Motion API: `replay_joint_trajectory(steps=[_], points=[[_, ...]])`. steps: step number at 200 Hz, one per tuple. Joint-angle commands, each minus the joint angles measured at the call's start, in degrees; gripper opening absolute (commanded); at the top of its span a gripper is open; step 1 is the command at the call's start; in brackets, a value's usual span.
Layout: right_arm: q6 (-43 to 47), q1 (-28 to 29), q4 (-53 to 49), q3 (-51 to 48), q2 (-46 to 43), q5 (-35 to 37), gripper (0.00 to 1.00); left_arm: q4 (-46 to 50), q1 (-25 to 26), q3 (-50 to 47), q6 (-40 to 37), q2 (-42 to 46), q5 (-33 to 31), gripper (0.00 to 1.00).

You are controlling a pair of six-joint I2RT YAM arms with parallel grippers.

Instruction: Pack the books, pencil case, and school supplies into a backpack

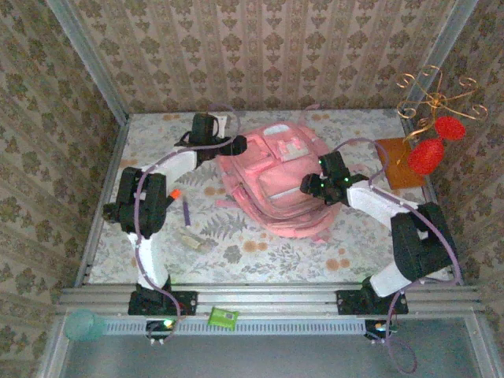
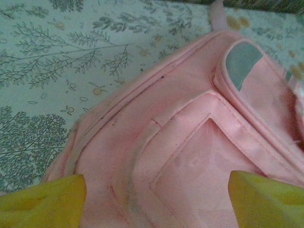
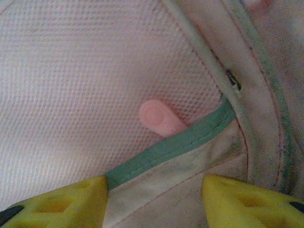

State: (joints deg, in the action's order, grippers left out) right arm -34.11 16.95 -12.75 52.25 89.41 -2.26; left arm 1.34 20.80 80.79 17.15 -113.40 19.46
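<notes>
Orange-capped black marker (image 1: pixel 175 194), thin purple pen (image 1: pixel 187 211), pale beige block (image 1: pixel 193 240): loose on floral tabletop (image 1: pixel 260 252), left of pink backpack (image 1: pixel 276 197), near it. Left gripper (image 1: pixel 239 145): at backpack's upper-left corner, yellow fingers (image 2: pixel 42 204) spread wide over pink fabric, nothing clamped. Right gripper (image 1: pixel 309 187): at backpack's right flank, fingers (image 3: pixel 251 202) apart above teal-edged mesh pocket (image 3: pixel 95 71), small pink tab (image 3: pixel 156 118) lying on the mesh. Orange-brown flat slab (image 1: pixel 400 161): far right, clear of backpack.
</notes>
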Motion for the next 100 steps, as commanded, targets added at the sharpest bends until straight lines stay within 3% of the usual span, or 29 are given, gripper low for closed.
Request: replay_joint_trajectory(steps=[1,33,64,100], points=[[4.0,-2.0,-0.7,6.3,5.6,1.2,0.55,4.4,2.1,-0.8,-2.6,-1.4,2.3,0.76],[7.9,-2.2,-4.3,17.4,14.4,1.2,0.54,-1.6,2.8,-15.3,1.4,7.0,-4.4,0.70],[11.3,-2.2,-9.5,30.3,22.2,2.4,0.54,-0.1,4.1,-24.6,2.6,15.5,-7.2,0.69],[14.8,-1.3,-11.5,32.7,16.3,7.5,0.59,-0.2,7.0,-31.2,2.9,23.9,-5.2,0.71]])
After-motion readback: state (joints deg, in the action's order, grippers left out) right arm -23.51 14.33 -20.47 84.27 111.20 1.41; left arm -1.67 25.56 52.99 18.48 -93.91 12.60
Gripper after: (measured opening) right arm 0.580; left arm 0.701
